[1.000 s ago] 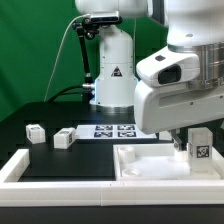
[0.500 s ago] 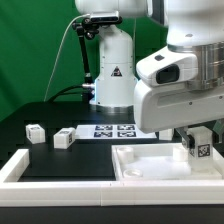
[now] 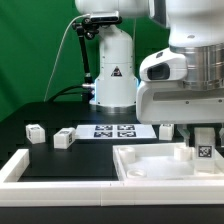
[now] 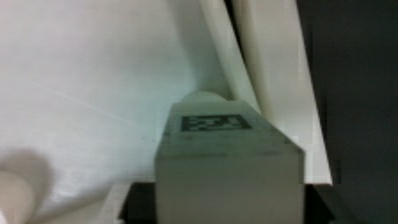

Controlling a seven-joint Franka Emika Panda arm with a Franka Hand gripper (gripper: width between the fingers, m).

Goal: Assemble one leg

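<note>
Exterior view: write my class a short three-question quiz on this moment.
1. True or false: the small white plastic leg block with a square tag lies loose on the black table.
2. How many other small white blocks lie at the exterior view's left? A one, B two, C four.
3. Fill in: the end effector grips the leg at a corner of the large white square tray-like piece, at the exterior view's ____.
Key: 1 false; 2 B; 3 right.

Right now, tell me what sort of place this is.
Probably a robotics lab bench: a green backdrop, a black table carrying a marker board, and a white robot arm.
</note>
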